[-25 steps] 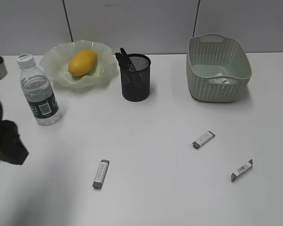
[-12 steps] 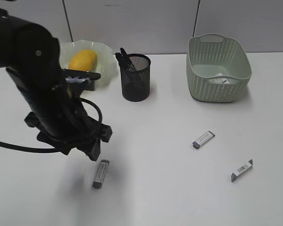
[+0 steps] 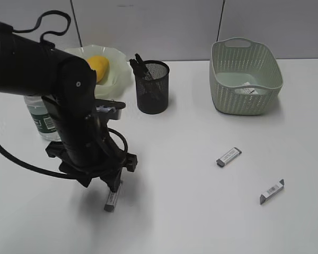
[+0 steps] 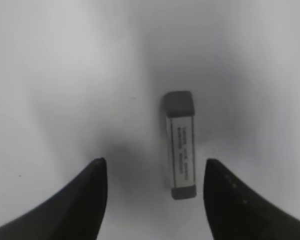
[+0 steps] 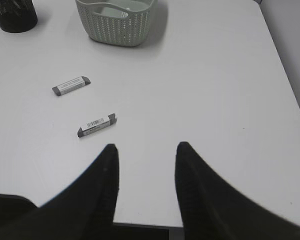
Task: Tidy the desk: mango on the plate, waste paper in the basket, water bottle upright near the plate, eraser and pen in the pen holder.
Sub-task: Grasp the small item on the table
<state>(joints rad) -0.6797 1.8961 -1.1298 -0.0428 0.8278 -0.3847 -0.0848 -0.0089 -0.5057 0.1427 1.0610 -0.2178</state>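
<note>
Left gripper (image 4: 152,192) hangs low over the near-left eraser (image 4: 179,144), fingers spread wide and holding nothing. In the wrist view the eraser lies between the two fingertips, nearer the right one, its long axis running along the gap, so the jaws would close on its narrow sides. The exterior view hides only the far end of that eraser (image 3: 112,200) behind a finger; contact likely not yet made. Right gripper (image 5: 146,165), half open and empty, sits well apart, nearer the other two erasers.
</note>
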